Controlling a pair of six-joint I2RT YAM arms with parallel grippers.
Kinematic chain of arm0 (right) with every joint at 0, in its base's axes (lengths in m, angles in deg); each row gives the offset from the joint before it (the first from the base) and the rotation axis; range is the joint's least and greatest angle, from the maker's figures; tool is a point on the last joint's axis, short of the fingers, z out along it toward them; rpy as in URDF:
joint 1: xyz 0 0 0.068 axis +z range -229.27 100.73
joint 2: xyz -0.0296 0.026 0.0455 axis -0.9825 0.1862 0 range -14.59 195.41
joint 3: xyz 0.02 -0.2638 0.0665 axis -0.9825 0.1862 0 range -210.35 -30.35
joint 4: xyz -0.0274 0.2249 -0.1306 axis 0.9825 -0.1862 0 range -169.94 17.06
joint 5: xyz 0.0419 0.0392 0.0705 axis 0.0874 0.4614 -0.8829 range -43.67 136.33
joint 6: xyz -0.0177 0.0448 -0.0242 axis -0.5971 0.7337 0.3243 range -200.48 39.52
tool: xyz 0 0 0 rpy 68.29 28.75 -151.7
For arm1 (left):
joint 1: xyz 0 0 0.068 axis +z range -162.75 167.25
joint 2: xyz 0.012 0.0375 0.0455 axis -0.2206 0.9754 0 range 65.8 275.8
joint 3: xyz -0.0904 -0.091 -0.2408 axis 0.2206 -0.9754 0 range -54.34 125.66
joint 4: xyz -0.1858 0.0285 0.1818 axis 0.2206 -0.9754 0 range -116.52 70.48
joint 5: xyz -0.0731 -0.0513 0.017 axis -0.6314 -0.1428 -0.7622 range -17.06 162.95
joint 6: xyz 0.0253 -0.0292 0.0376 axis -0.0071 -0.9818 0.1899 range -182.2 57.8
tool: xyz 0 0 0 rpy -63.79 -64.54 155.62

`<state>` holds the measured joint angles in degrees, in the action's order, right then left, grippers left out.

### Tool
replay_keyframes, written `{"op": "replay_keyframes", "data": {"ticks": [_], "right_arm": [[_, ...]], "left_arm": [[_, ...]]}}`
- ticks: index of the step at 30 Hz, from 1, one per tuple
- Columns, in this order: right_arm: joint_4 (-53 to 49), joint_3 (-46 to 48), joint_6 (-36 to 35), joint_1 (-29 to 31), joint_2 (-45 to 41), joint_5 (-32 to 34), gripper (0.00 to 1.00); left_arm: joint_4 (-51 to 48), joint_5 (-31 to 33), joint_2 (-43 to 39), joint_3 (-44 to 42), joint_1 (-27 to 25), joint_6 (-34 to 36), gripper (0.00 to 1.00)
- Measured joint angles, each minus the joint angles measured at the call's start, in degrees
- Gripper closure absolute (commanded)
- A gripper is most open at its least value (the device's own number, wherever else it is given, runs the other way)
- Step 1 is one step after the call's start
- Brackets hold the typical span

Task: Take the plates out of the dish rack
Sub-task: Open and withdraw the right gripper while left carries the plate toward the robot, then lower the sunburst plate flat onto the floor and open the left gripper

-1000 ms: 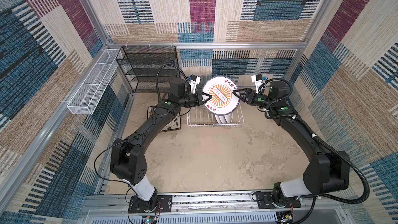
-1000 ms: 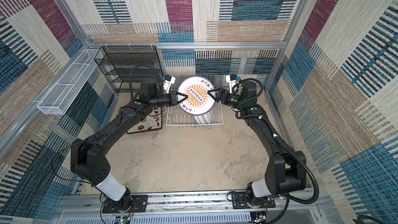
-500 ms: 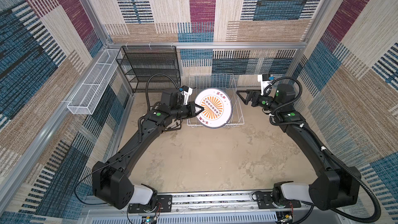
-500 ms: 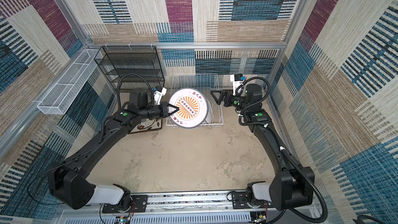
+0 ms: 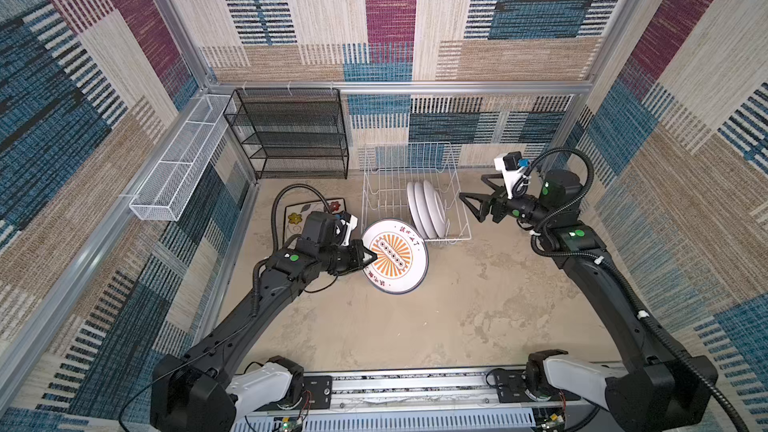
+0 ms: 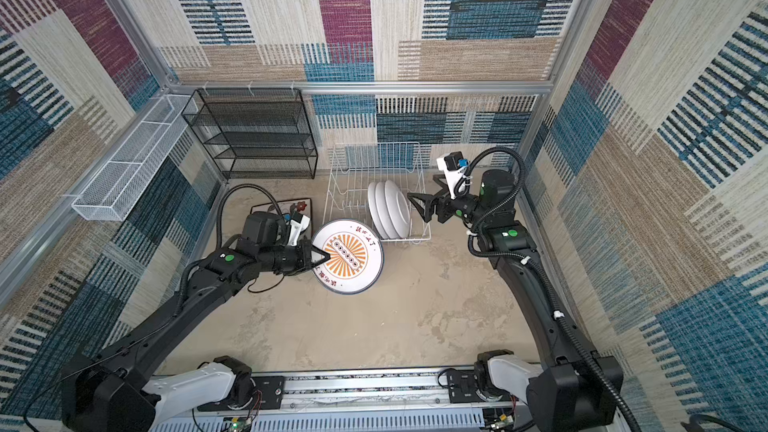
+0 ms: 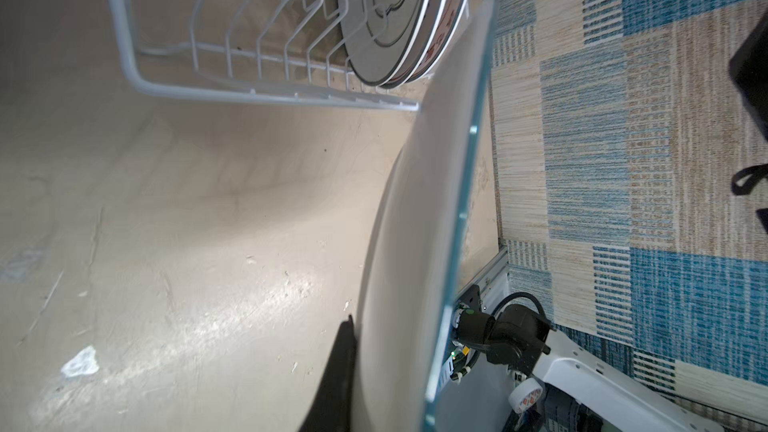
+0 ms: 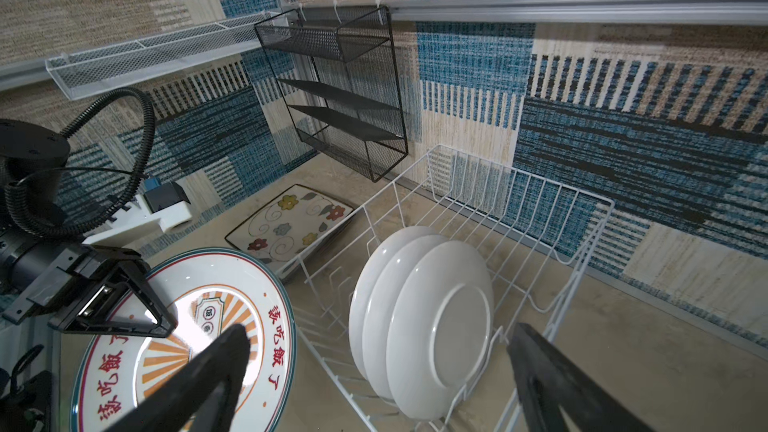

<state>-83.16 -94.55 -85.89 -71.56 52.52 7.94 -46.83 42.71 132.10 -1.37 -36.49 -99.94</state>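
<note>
My left gripper (image 5: 372, 257) (image 6: 326, 257) is shut on the rim of a round plate (image 5: 395, 257) (image 6: 347, 257) with an orange sunburst centre. It holds that plate tilted above the floor, just in front of the dish rack (image 5: 374, 184) (image 6: 332, 184). The left wrist view shows the held plate (image 7: 415, 243) edge-on. Three round white plates (image 5: 428, 209) (image 6: 388, 209) (image 8: 436, 326) stand upright in the rack's right half. My right gripper (image 5: 471, 189) (image 6: 420, 187) (image 8: 378, 332) hangs open and empty at the rack's right side, facing those plates.
A flowered square plate (image 5: 299, 214) (image 8: 286, 222) lies on the floor left of the rack, partly behind my left arm. A black mesh shelf unit (image 5: 291, 135) stands at the back wall. A long white mesh basket (image 5: 174, 168) hangs on the left wall.
My left arm has carried the round plate from above the rack down to the front left. My right gripper has opened fully and drawn back from the plate to the rack's right side.
</note>
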Motion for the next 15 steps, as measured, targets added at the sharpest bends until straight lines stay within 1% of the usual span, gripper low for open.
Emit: {"op": "replay_keyframes", "data": {"ticks": [9,15], "right_arm": [[-6.5,2.2,-12.0,1.7,-1.7,-2.2,0.01],[-11.9,2.2,-20.2,7.3,-0.7,-3.0,0.01]], "left_arm": [[-0.9,-1.9,-0.4,-9.0,0.1,-0.5,1.00],[2.6,-3.5,0.7,-12.7,0.0,-1.1,1.00]]}}
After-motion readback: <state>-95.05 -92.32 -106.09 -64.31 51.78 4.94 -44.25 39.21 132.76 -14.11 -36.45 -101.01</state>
